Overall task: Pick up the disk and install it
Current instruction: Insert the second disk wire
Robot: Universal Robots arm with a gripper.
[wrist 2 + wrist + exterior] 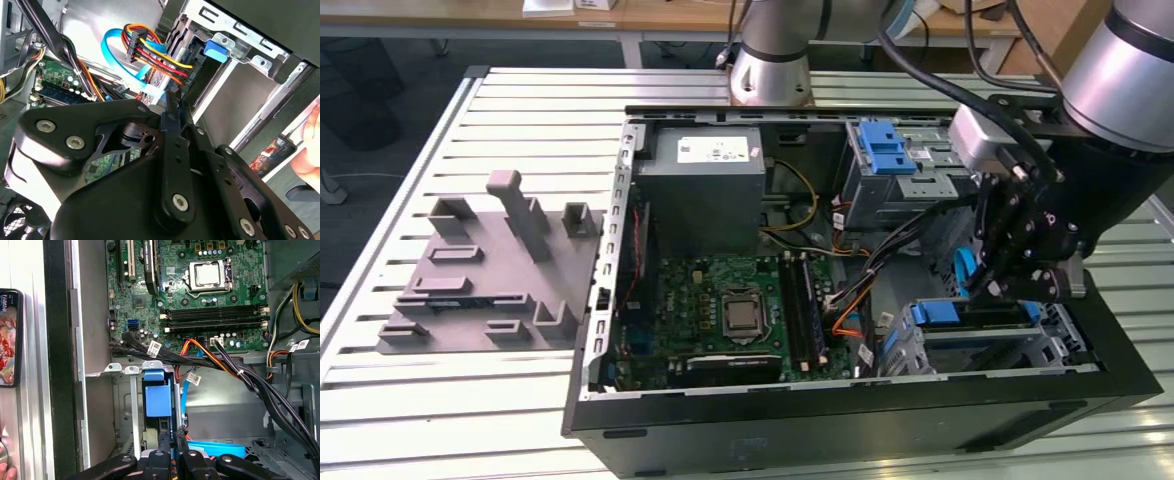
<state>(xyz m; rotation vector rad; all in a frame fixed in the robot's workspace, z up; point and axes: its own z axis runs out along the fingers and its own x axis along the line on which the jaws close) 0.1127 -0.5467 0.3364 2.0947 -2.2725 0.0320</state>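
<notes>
Arm: comes in from the far right of the exterior view and bends steeply down into the open computer case (854,420), wrist over the near right corner.
Gripper (998,290): points down into the case just above the near drive bay; in both wrist views (172,437) (172,102) its tips sit right beside that bay.
Fingers (164,440): drawn narrow with only a slim dark gap between them; nothing visibly pinched.
Disk (155,397): its blue carrier end shows on edge within the silver bay frame, near right of the case (942,312), just beside the fingertips; the metal body is hidden.
Cables (210,360): black and orange bundles cross between the bay and the motherboard (200,290).
Grey fixture (480,270): on the slatted table (454,400), well left of the case.
</notes>
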